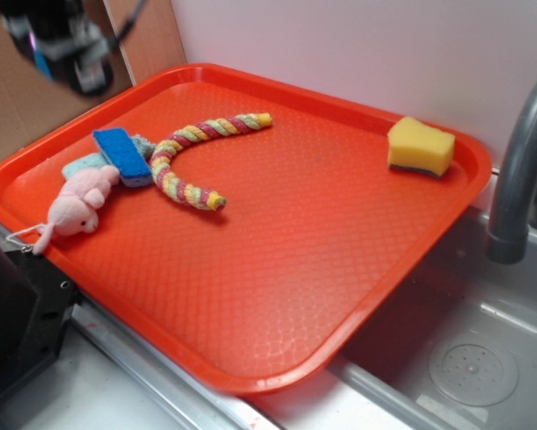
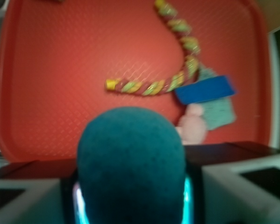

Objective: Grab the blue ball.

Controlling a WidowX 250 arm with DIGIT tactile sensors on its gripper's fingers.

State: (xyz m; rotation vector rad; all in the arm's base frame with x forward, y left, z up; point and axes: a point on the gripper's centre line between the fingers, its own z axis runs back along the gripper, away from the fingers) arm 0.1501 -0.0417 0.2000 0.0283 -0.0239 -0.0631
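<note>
Holding one blue ball point(image 2: 130, 163) in claw point(image 2: 130, 196)

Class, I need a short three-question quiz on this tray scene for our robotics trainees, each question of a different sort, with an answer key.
1. True or false: the blue ball lies on the red tray.
2. Multiple choice: what touches the pink plush mouse? A) yellow sponge B) blue sponge C) faucet
3. Fill in: the twisted rope toy lies on the tray's ____ side in the exterior view.

Key: 1 false, in the wrist view it sits between the gripper fingers above the tray; 2 B; 3 left.
</note>
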